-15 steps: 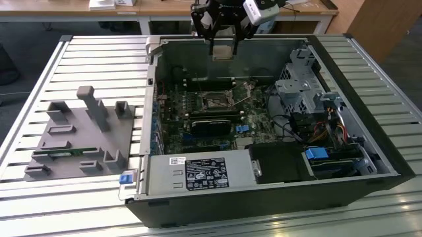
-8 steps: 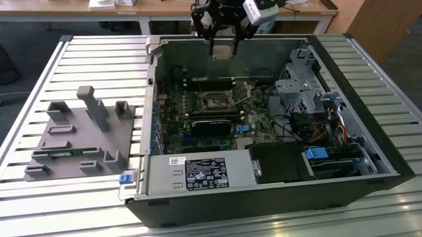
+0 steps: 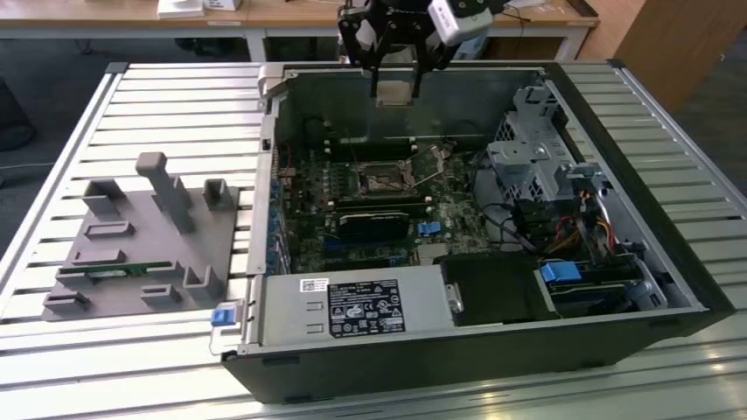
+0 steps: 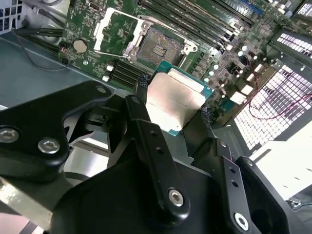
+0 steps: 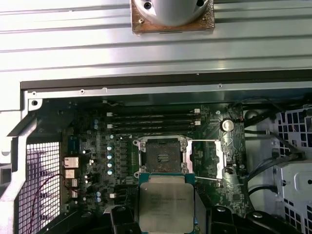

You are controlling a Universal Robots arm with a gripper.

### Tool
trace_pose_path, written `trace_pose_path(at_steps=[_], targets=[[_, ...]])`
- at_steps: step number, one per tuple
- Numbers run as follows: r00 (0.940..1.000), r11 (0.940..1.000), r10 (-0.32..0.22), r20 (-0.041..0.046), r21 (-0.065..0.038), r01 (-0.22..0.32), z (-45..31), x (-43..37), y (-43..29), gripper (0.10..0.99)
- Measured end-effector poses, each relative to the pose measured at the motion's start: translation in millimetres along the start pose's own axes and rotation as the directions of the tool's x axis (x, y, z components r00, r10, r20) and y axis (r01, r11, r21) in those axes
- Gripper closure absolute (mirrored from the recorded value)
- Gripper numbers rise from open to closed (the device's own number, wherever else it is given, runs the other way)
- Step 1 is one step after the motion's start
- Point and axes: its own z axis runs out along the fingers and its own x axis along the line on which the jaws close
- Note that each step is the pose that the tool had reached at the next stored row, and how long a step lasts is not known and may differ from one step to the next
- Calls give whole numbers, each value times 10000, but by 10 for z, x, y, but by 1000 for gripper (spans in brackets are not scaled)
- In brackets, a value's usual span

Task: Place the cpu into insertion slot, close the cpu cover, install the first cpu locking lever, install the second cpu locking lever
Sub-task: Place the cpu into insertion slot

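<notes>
One chip aloft: we see the gripper (image 4: 173, 100) hang over the far end of the open computer case (image 3: 688, 289) in the exterior view.
Grip: its fingers (image 4: 141, 85) are drawn partway in and pinch the cpu (image 4: 178, 95) by two opposite edges, with the pale metal top facing the wrist cameras.
Chip: it is in the air, clear of the board, touching only the fingers.
Line to the socket: the insertion slot (image 5: 163, 156) lies below and just ahead of the chip, on the green motherboard (image 5: 92, 146). In the first wrist view the chip's leading edge meets the socket's rim and their sides run roughly parallel, so we judge there is little twist between them.
Cover: the cpu cover (image 5: 220, 161) stands open beside the socket, leaving its dark centre bare.
Standing of the work: we judge the chip is not yet seated and the cover not yet closed.
Beyond: a grey fixture block (image 3: 140, 236) sits on the slatted table (image 3: 175, 96), at the exterior view's left.
</notes>
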Motion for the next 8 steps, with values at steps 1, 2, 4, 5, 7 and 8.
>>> trace_pose_path(at_steps=[1,2,4,5,7,8], targets=[[10000,10000,70,6,-1,-70,0,0,0,545],[9999,9999,128,11,-2,-128,1,0,0,545],[9997,9997,235,21,-4,-235,1,0,0,545],[9996,9996,277,25,-6,-277,1,0,0,545],[9993,9993,374,34,-8,-374,1,0,0,545],[9991,9991,433,39,-9,-433,1,0,0,545]])
